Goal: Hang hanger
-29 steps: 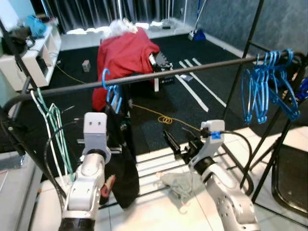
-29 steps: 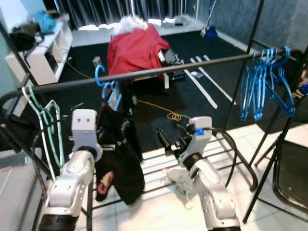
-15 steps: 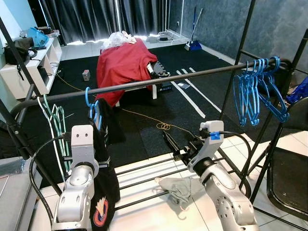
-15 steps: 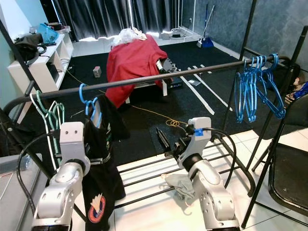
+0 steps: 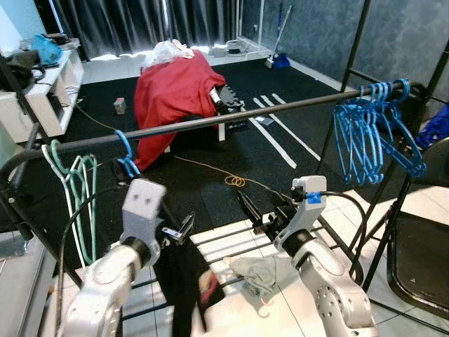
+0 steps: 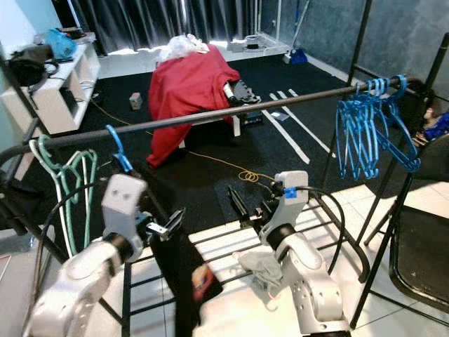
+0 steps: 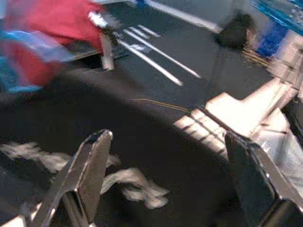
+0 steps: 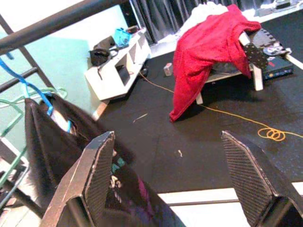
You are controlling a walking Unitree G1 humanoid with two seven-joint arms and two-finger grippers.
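Observation:
A blue hanger (image 5: 126, 153) hooks over the black rail (image 5: 231, 118) left of centre, with a black garment (image 5: 184, 281) hanging from it down to the floor rack. My left gripper (image 5: 181, 228) stands open just in front of the garment, below the rail, with nothing between its fingers (image 7: 90, 165). My right gripper (image 5: 254, 214) is open and empty, low under the rail's middle. In the right wrist view the hanger (image 8: 28, 87) and the garment (image 8: 61, 142) lie beside one finger.
A bunch of blue hangers (image 5: 375, 133) hangs at the rail's right end and green and white hangers (image 5: 74, 189) at its left. A grey cloth (image 5: 252, 270) lies on the rack's low bars. A black chair (image 5: 421, 260) stands right, a red-draped bench (image 5: 175, 91) beyond.
My left arm has swung from upright to leaning right, and its open gripper now shows in front of the garment. The garment looks blurred and shifted. The camera has moved a little.

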